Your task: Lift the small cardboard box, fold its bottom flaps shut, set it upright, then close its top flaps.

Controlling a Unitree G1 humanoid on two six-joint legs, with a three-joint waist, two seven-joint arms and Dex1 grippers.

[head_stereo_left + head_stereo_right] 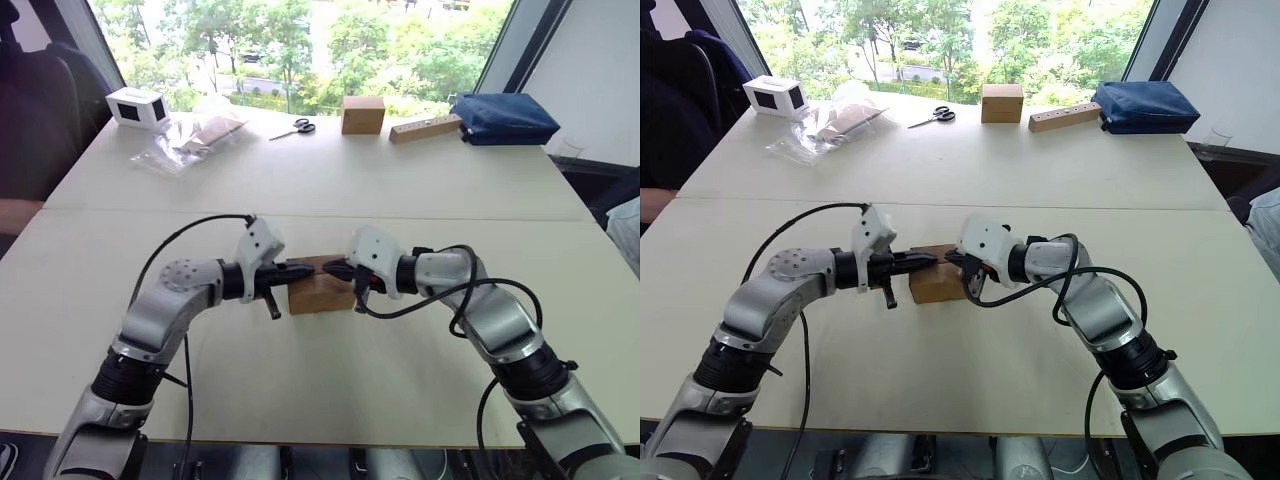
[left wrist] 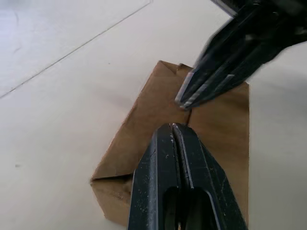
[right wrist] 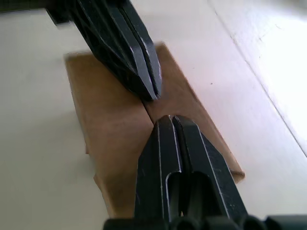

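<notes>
Far left at the back of the surface [image 1: 420, 190] sits a white box [image 1: 135, 106], then a crumpled plastic bag [image 1: 190, 135], then scissors [image 1: 295, 128]. Nearer, the left claw [image 1: 305, 269] reaches in from the left with its fingers clenched together, gripping nothing, tips resting on or just over the top of the small box [image 1: 318, 292].

The box stands on the surface at the near middle, between the two arms. In the wrist views its upper face is two flaps [image 2: 153, 108] folded flat and meeting along a centre seam, and both claw tips sit right at that seam, nearly touching each other. Whether these are the top or bottom flaps cannot be told, nor whether the tips press down.

The right claw [image 1: 333, 267] comes in from the right, also clenched and empty, its tips just beside the left one.

At the back right stand a sealed brown box [image 1: 362, 114], a long tan box [image 1: 425, 128] and a blue bag [image 1: 503, 118].

As a judgement: the box looks empty and light, so it will slide on the smooth surface if pushed from one side alone. Corrugated walls are stiff enough to squeeze, but the flaps are springy and likely to rise once released. The best hold is on two opposite walls, low and near the corners, one claw per side.
</notes>
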